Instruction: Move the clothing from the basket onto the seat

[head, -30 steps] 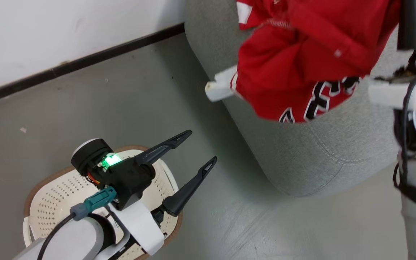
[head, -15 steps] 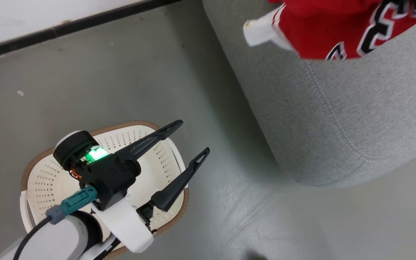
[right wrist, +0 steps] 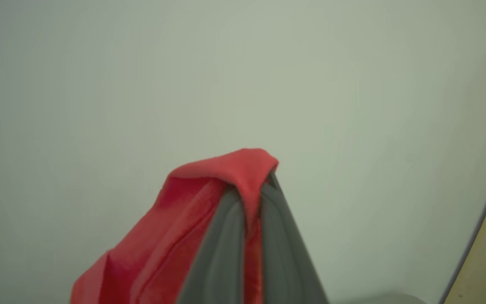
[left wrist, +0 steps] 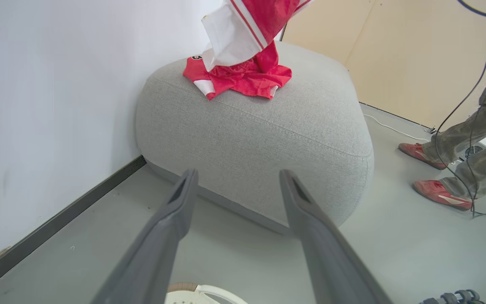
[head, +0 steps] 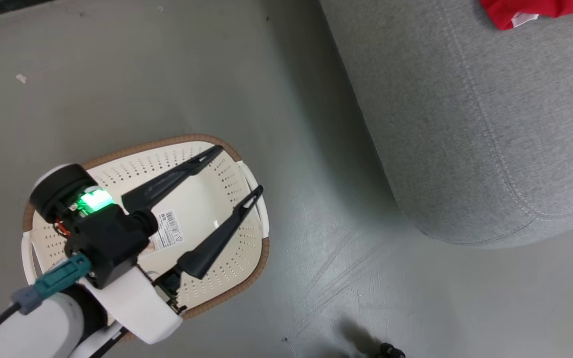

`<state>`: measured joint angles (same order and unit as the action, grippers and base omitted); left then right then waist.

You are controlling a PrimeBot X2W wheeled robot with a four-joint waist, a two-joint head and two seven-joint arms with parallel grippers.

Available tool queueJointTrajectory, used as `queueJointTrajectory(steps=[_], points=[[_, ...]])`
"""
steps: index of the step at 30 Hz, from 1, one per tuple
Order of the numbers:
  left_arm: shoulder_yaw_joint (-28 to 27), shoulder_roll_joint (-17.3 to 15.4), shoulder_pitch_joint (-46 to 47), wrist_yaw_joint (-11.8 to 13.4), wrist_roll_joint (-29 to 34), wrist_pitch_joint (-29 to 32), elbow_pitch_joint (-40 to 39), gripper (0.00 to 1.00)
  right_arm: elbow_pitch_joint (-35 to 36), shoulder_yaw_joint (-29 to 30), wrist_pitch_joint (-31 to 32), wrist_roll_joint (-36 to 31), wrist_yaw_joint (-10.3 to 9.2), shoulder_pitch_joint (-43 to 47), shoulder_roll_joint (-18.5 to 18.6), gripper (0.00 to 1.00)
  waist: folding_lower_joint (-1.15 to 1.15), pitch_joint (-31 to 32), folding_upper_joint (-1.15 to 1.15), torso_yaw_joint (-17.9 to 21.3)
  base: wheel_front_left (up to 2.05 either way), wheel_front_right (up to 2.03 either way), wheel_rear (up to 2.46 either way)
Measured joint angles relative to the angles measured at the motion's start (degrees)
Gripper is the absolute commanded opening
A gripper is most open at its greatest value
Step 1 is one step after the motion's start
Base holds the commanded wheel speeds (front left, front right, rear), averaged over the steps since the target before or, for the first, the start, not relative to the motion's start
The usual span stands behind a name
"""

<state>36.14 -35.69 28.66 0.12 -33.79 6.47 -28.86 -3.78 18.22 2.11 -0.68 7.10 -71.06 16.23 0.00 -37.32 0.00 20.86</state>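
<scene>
The cream basket (head: 246, 258) stands on the floor at the lower left, and its bottom shows bare with a barcode sticker (head: 167, 231). My left gripper (head: 238, 169) hovers over it, open, with nothing between its fingers. To the right lies the big grey seat (head: 465, 124), with red clothing (head: 530, 10) at the view's top edge. In the left wrist view, red clothing (left wrist: 243, 78) lies crumpled on the seat (left wrist: 260, 135), and a red-and-white garment (left wrist: 247, 25) hangs above it. My right gripper (right wrist: 251, 194) is shut on a fold of red clothing (right wrist: 175, 240) in front of a pale wall.
A white wall with a dark skirting (left wrist: 57, 223) runs behind the seat. A person's legs in red shoes (left wrist: 437, 192) stand on the floor to the right of the seat, with cables (left wrist: 475, 97) near them. A small dark object (head: 391, 350) lies at the head view's bottom edge.
The head camera has swung, so the basket now shows whole and the seat has slid up and to the right. The hanging red garment has left the head view, and the scrap at the top edge is clothing lying on the seat. My left gripper stays open.
</scene>
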Motion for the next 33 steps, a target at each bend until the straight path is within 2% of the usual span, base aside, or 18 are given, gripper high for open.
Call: queueJointTrajectory(steps=[10, 17, 33], points=[[-1.9, -2.6, 0.1, -0.3, -0.1, 0.1, -2.0, 1.00, -5.5, 5.5, 2.0, -4.6, 0.02, 2.6, 0.4, 0.00, 0.00, -4.3, 0.00, -1.2, 0.00, 0.00, 0.00], [-2.6, -4.5, 0.2, -0.6, -0.1, 0.5, -2.6, 1.00, -8.6, 11.7, 3.1, -7.4, 0.03, 5.3, -3.2, 0.00, 0.00, -6.9, 0.00, -1.8, 0.00, 0.00, 0.00], [-3.2, -6.1, 0.3, -1.8, -0.1, 0.0, -2.5, 1.00, -13.5, 21.6, 6.2, -14.1, 0.02, 6.4, -9.5, 0.00, 0.00, -8.8, 0.00, -2.1, 0.00, 0.00, 0.00]])
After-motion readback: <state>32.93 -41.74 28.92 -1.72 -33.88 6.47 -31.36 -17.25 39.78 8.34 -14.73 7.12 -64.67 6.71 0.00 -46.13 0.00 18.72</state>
